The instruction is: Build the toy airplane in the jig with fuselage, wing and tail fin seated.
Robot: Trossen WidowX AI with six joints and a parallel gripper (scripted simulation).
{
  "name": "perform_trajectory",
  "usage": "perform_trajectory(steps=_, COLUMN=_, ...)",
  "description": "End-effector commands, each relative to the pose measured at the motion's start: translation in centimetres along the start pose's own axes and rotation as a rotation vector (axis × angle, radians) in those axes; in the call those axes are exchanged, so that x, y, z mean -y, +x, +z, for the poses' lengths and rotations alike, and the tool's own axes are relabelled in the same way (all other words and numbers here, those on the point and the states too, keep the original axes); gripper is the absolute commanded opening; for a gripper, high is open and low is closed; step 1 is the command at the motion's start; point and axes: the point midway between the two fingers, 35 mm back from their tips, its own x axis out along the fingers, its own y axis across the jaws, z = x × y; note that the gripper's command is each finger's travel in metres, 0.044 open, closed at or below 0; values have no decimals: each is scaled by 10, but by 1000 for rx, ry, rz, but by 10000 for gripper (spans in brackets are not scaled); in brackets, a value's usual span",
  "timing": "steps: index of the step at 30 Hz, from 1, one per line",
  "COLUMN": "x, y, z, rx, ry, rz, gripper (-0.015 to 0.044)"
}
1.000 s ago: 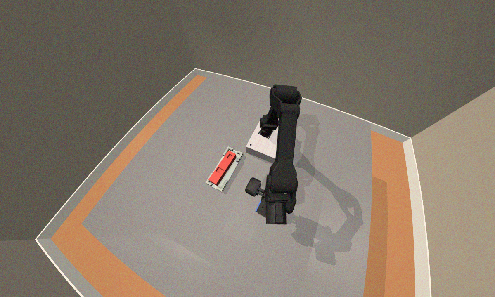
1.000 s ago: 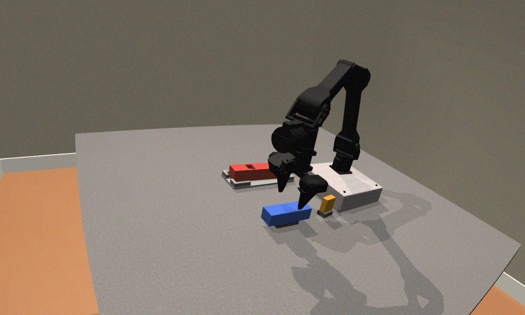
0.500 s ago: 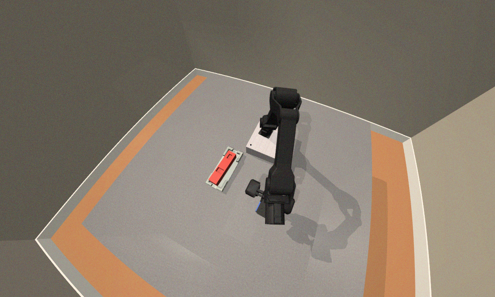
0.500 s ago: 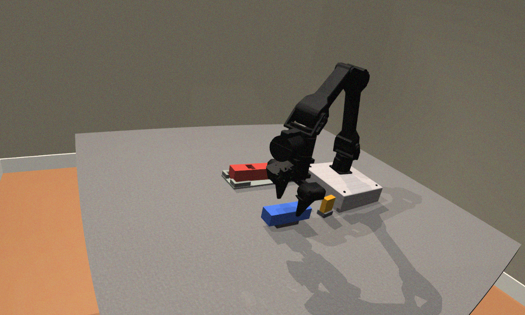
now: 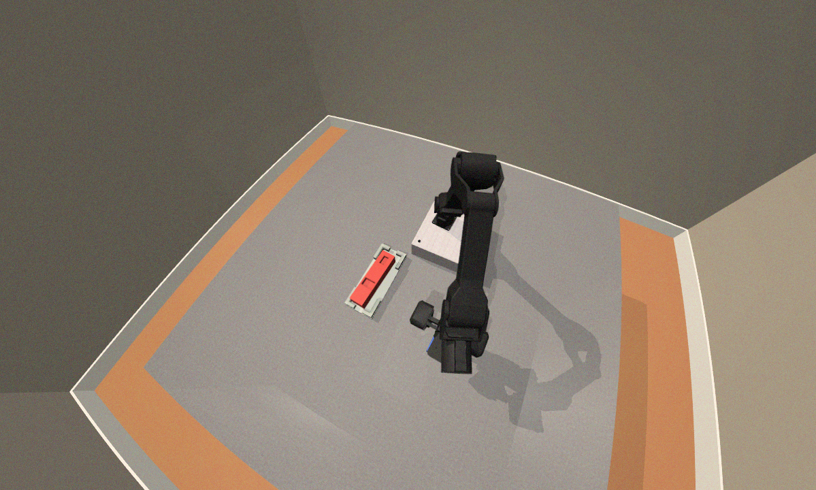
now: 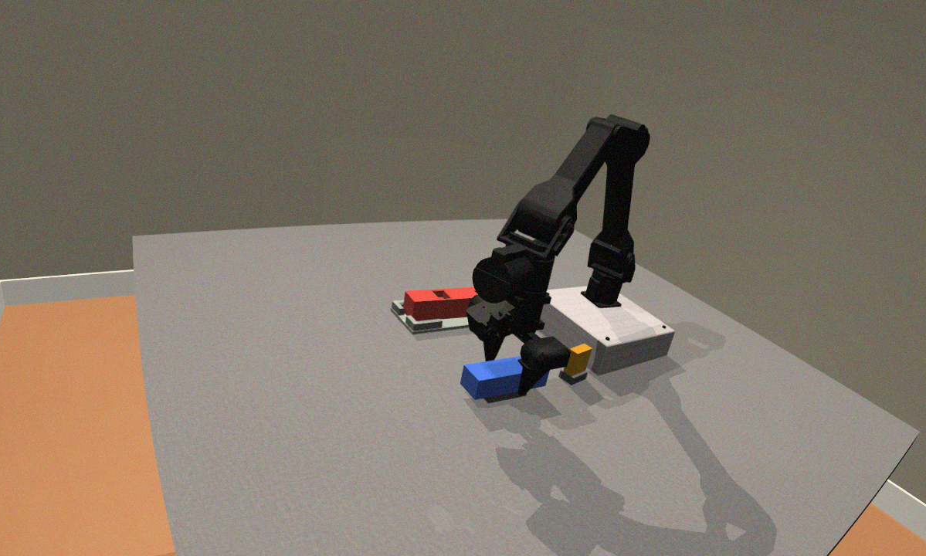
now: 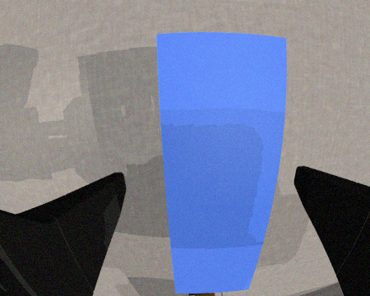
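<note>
The red fuselage lies flat in the pale jig cradle, its two top sockets empty. The blue wing lies flat on the table in front of the robot base. In the top view the arm hides it except for a blue sliver. The small orange tail fin stands upright just beyond the wing's end, beside the base. My gripper is open and low over the wing, one finger on each long side, not touching it.
The white robot base stands right of the jig, close behind the tail fin. An orange floor band runs around the grey table.
</note>
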Motion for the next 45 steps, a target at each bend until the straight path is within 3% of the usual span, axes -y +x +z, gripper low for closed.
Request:
perform_trajectory(steps=1, x=1, y=7, z=-2, rx=-10, ry=5, rz=-5, gripper=440)
perform_trajectory(steps=10, x=1, y=7, z=-2, rx=-10, ry=5, rz=-5, gripper=204)
perform_trajectory(steps=17, x=1, y=7, z=-2, rx=-10, ry=5, rz=-5, gripper=157)
perform_trajectory(steps=23, x=1, y=-1, z=-2, rx=-19, ry=3, rz=-6, gripper=0)
perform_trajectory(steps=45, x=-1, y=-67, z=4, rx=-16, ry=3, rz=-5, gripper=0)
